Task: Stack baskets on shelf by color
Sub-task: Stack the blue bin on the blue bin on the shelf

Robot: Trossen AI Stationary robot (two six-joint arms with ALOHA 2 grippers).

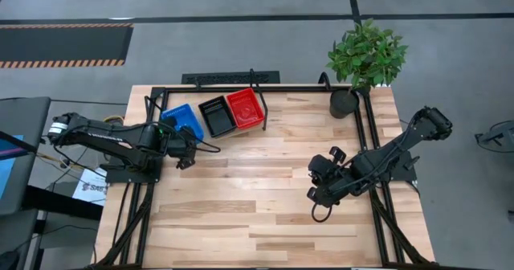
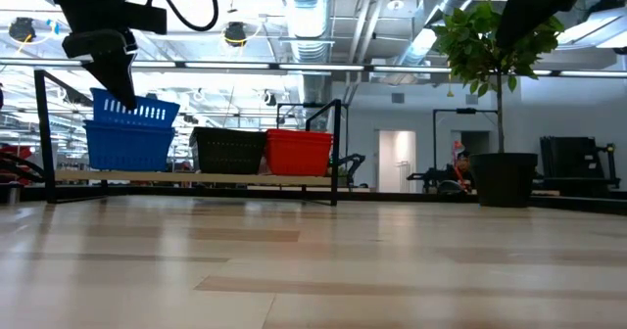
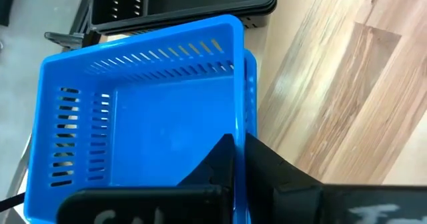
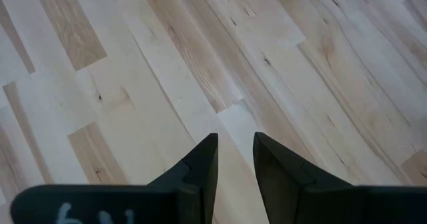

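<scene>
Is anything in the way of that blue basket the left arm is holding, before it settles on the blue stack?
Nothing visible. The left gripper holds the blue basket by its wall, tilted directly over the blue stack.

Overhead layout: blue basket (image 1: pixel 180 119), black basket (image 1: pixel 216 115) and red basket (image 1: pixel 245 108) side by side; left gripper (image 1: pixel 186 144) at the blue basket; potted plant (image 1: pixel 363 61) at a far corner.

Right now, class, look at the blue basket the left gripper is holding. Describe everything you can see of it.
The blue basket is a rectangular, plastic-looking tray with slotted sides and a solid floor, and it is empty. It sits tilted, partly nested in another blue basket at the shelf's end, beside the black basket. The left gripper is shut on its side wall, one finger inside and one outside.
</scene>
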